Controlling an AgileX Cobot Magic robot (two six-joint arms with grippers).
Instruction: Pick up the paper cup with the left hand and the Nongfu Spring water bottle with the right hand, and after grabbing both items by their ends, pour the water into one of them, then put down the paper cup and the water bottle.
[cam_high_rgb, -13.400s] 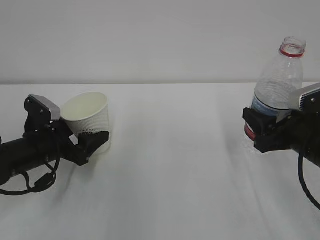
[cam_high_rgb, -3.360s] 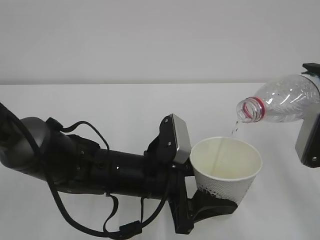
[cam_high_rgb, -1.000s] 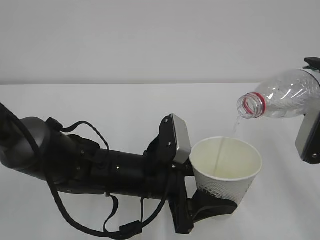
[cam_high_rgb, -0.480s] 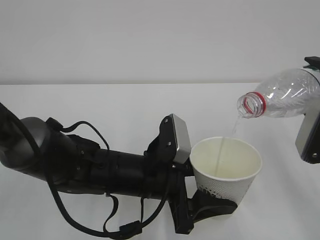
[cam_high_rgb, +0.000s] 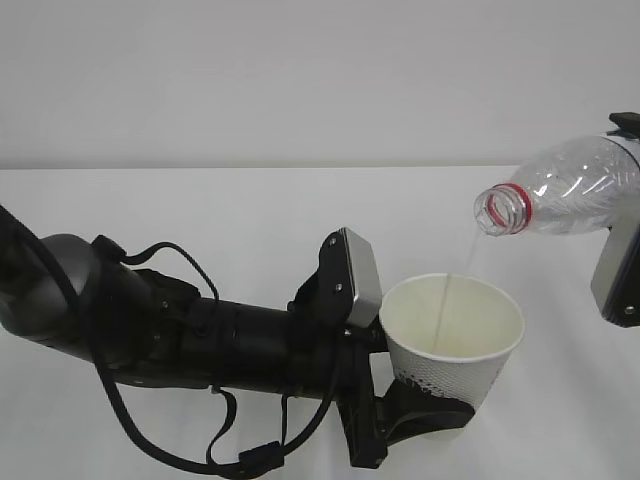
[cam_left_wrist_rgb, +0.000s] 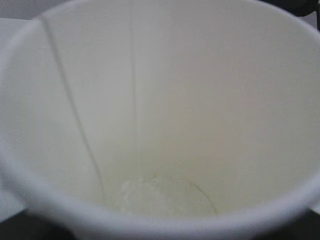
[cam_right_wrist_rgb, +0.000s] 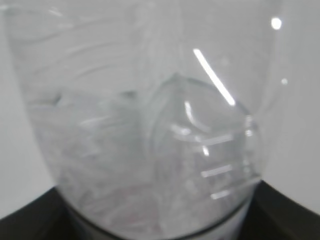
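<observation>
Right now the water (cam_high_rgb: 452, 285) is running in a thin stream from the Nongfu Spring water bottle (cam_high_rgb: 565, 190), at the upper right of the outside view, down into the paper cup (cam_high_rgb: 452, 335) at the lower middle right. The left gripper (cam_high_rgb: 415, 415) hugs the cup low on its bumpy wall, near the bottom. The right gripper (cam_high_rgb: 625, 270) grasps the bottle by its far end at the right edge, with the bottle tipped on its side and its red neck ring pointing left and a little down. The cup camera shows a small pool of water at the bottom of the cup. The stream lands well inside the cup, I think, but if the bottle tips more or slides sideways, water could miss and splash on the white table (cam_high_rgb: 250, 220). If the cup leans, water could spill out too.
</observation>
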